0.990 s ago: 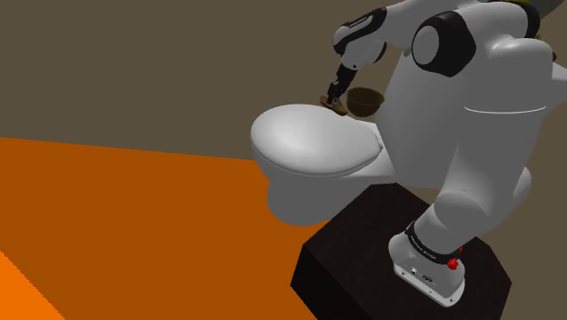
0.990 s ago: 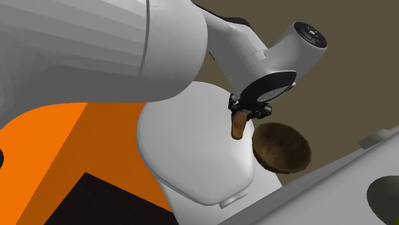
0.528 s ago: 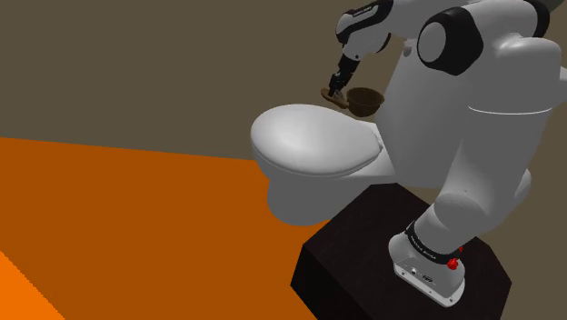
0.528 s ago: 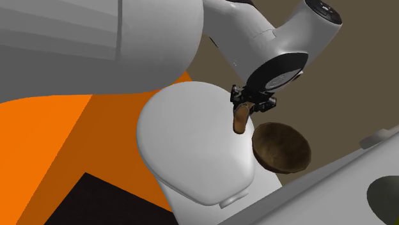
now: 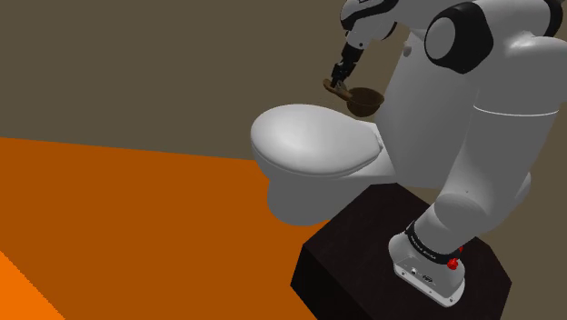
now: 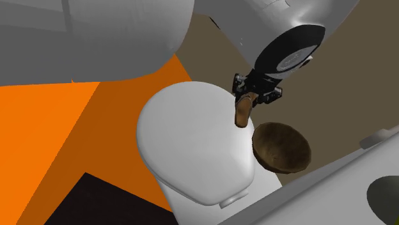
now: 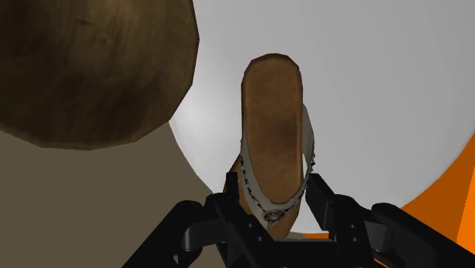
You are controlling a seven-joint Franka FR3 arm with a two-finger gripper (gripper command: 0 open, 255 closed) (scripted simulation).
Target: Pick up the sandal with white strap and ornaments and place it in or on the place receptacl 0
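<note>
Clamping jaws on the strapped end of a brown sandal (image 7: 272, 145), holding it heel-down over a white toilet lid (image 6: 185, 147). Hiding the sandal's toe behind black fingers (image 7: 221, 228) in the wrist view. Showing a brown bowl (image 6: 281, 147) at four o'clock of the sandal in the second exterior view, cropped at the wrist view's edge.

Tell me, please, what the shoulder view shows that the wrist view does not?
Shoulder view: the black stand and the white arm mounted on it. Wrist view: the ornamented white strap on the sandal. Both: the pincer clasping the sandal over the white toilet lid, beside the brown bowl.
</note>
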